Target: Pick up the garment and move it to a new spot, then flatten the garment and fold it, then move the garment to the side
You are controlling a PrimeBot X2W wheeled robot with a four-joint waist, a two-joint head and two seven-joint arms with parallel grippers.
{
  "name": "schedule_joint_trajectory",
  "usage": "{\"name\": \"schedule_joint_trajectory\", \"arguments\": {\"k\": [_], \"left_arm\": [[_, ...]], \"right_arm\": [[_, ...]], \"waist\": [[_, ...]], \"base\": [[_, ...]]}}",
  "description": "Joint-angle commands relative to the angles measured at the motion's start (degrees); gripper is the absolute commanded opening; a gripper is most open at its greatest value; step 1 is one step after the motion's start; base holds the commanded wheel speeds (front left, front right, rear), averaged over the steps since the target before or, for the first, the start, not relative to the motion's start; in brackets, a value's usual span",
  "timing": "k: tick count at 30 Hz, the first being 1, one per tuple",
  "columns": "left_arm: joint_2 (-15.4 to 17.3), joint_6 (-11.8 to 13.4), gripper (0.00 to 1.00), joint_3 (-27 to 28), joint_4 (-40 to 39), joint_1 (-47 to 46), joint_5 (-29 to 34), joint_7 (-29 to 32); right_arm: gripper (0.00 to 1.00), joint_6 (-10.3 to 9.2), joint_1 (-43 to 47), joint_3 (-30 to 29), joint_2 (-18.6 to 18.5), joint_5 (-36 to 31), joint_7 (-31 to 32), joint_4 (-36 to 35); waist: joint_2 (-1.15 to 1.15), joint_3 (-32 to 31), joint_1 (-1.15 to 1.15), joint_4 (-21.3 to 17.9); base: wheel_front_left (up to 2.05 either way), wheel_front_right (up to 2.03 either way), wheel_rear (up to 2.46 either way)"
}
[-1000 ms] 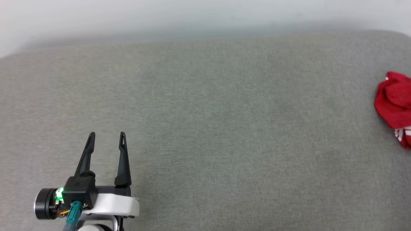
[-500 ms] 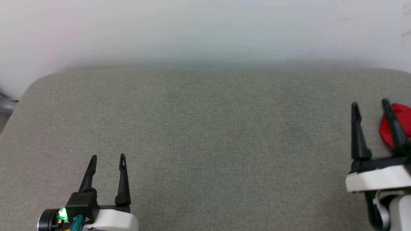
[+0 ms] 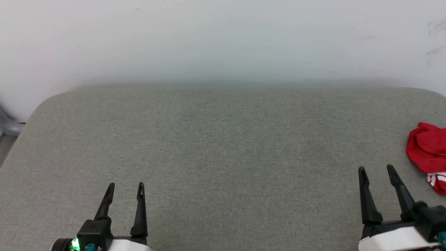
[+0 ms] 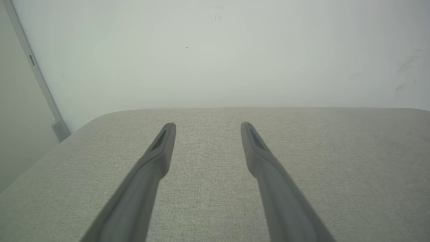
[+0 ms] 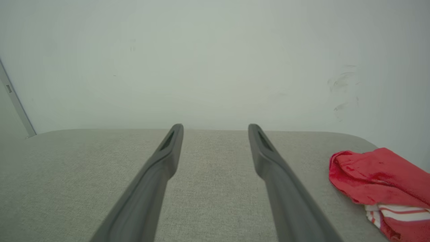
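The garment (image 3: 428,153) lies crumpled in a red heap with a bit of red-and-white striped trim at the far right edge of the grey cushioned surface (image 3: 226,146). The right wrist view has the garment (image 5: 379,178) low on its right side. My right gripper (image 3: 375,169) is open and empty, a short way to the left of the heap and nearer to me. My left gripper (image 3: 125,184) stands open and empty at the lower left, far from the garment. In each wrist view the gripper (image 4: 205,125) (image 5: 215,126) has bare cushion between its fingers.
A pale wall (image 3: 223,38) rises right behind the cushion's far edge. The cushion's rounded left corner (image 3: 41,104) drops off to a grey floor strip. A grey vertical rail (image 4: 37,77) runs along the wall at the left.
The head camera has tilted up, bringing more wall into view. My right gripper has entered the picture and has dropped back from in front of the garment to the lower right.
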Motion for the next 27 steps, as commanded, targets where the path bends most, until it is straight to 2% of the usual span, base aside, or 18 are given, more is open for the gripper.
{"name": "schedule_joint_trajectory", "arguments": {"k": [1,11,24,25,27], "left_arm": [[0.0,-0.2,1.00,-0.1,0.1,0.5,-0.2,-0.1],[-0.1,-1.0,1.00,-0.1,0.1,1.5,0.2,-0.1],[-0.3,-1.2,1.00,-0.4,0.8,1.8,0.2,-0.1],[-0.3,-1.2,0.00,-0.4,0.9,1.4,0.2,0.0],[-0.4,-1.2,0.00,-0.3,2.0,1.5,0.2,0.1]], "right_arm": [[1.00,-0.06,1.2,0.0,0.4,0.0,-0.1,-0.4],[1.00,-0.06,6.8,-1.0,1.3,0.5,-0.1,-3.2],[1.00,-0.06,7.3,-1.1,1.5,0.7,-0.1,-4.0],[0.00,-0.01,6.9,-1.1,1.3,0.6,0.0,-3.7],[0.00,0.00,7.0,-1.0,1.3,0.6,0.1,-2.6]], "waist": [[0.00,-0.2,0.01,-0.1],[0.00,-1.0,0.01,-0.5],[0.00,-1.2,0.01,-0.3],[0.00,-1.2,0.01,-0.3],[0.00,-1.2,0.01,-0.3]], "base": [[0.00,0.00,0.00],[0.00,0.00,0.00],[0.00,0.00,0.00],[0.00,0.00,0.00],[0.00,0.00,0.00]]}}
